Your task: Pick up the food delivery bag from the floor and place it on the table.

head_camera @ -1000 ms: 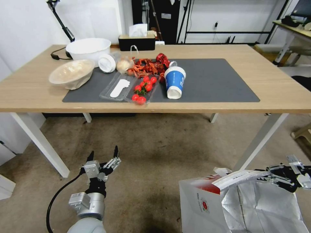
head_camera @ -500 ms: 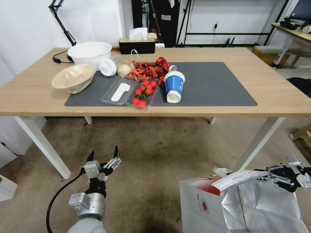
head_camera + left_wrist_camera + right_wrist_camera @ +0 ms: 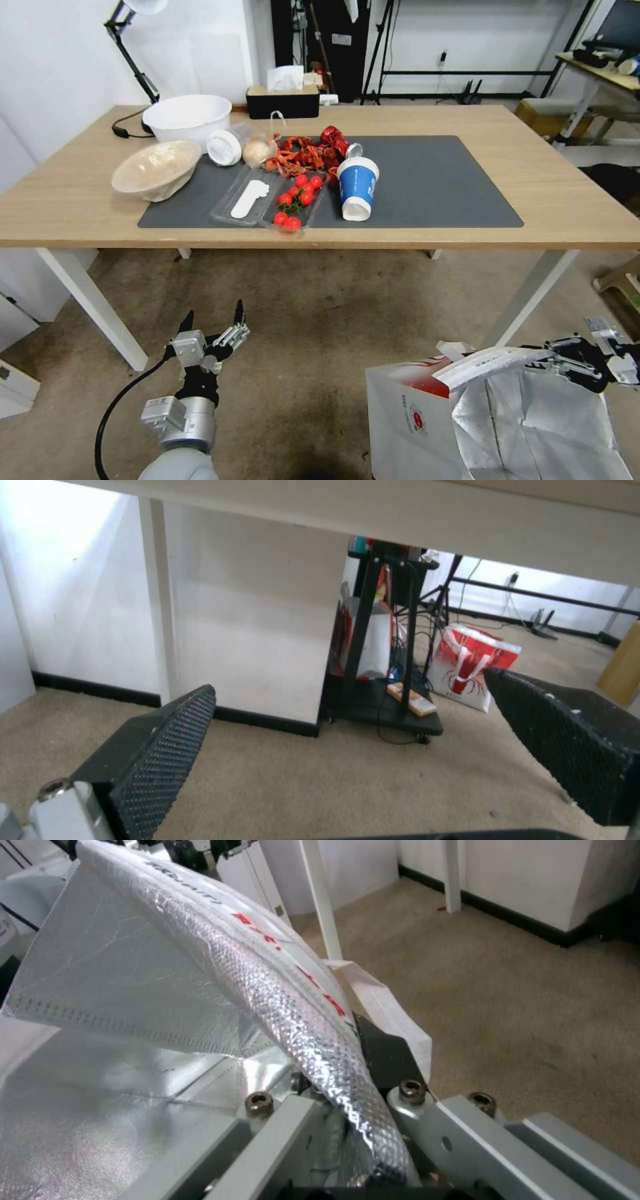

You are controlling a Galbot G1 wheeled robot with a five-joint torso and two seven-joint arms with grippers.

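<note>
The food delivery bag (image 3: pixel 413 420) is at the lower right of the head view, white with a red panel and a small round logo, its foil lining (image 3: pixel 167 980) gaping open. My right gripper (image 3: pixel 557 363) is shut on the bag's upper rim, and the right wrist view shows the foil edge pinched between its fingers (image 3: pixel 373 1055). The bag's bottom is cut off by the frame's edge. My left gripper (image 3: pixel 212 320) hangs open over the floor (image 3: pixel 320 320) at the lower left, with nothing between its fingers (image 3: pixel 160 740). The table (image 3: pixel 567 200) stands ahead.
On and beside the table's dark mat (image 3: pixel 433 180) lie a blue-and-white cup (image 3: pixel 357 187), a tray of tomatoes (image 3: pixel 293 200), red scraps and bowls (image 3: pixel 157 167), most of them left of its middle. White table legs (image 3: pixel 527 293) stand near the bag.
The whole picture has shifted, with the table lower in it, so the camera has moved. The right gripper keeps its hold on the bag's rim. The left gripper stays open.
</note>
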